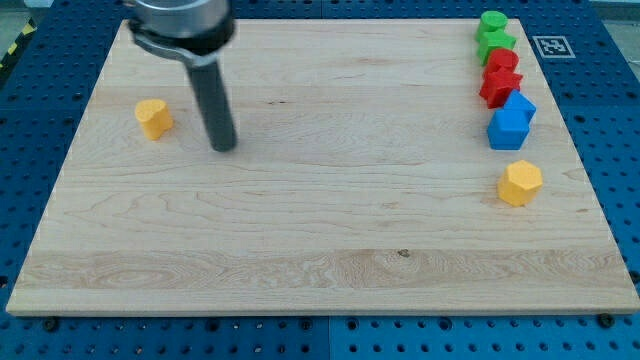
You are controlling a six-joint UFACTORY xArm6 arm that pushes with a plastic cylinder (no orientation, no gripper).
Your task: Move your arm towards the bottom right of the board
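Note:
My tip (223, 146) rests on the wooden board (320, 240) in its upper left part. A yellow heart-shaped block (154, 117) lies just to the tip's left, apart from it. Along the right edge a column of blocks runs downward: a green round block (492, 23), a green star-like block (496, 45), a red block (502, 62), a red star-like block (499, 87), a blue block (520, 105) and a blue cube (507, 129). A yellow hexagonal block (520, 183) lies below them, far to the right of the tip.
The rod's dark mount (180, 25) hangs over the board's top left. A black-and-white marker tag (551, 45) sits on the blue pegboard table (615, 120) off the board's top right corner.

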